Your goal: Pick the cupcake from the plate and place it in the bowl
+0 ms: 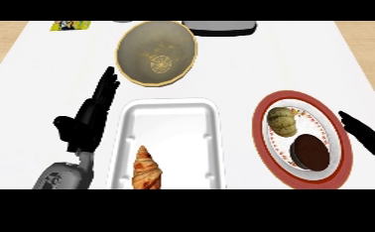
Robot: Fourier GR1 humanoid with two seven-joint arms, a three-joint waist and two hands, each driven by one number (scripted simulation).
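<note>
A cupcake with a dark brown top (310, 151) sits on a white plate with a red rim (264, 132) at the right. A greenish round food item (282, 119) lies beside it on the same plate. The tan bowl (157, 52) stands at the back middle, with nothing in it. My right hand (360, 131) shows at the right edge, just beside the plate's rim, fingers straight and open. My left hand (92, 114) rests open left of the white tray, fingers pointing up toward the bowl.
A white rectangular tray (172, 127) in the middle front holds a croissant (147, 169). A grey dish (219, 27) sits at the back, right of the bowl. A small yellow packet (70, 25) lies at the back left.
</note>
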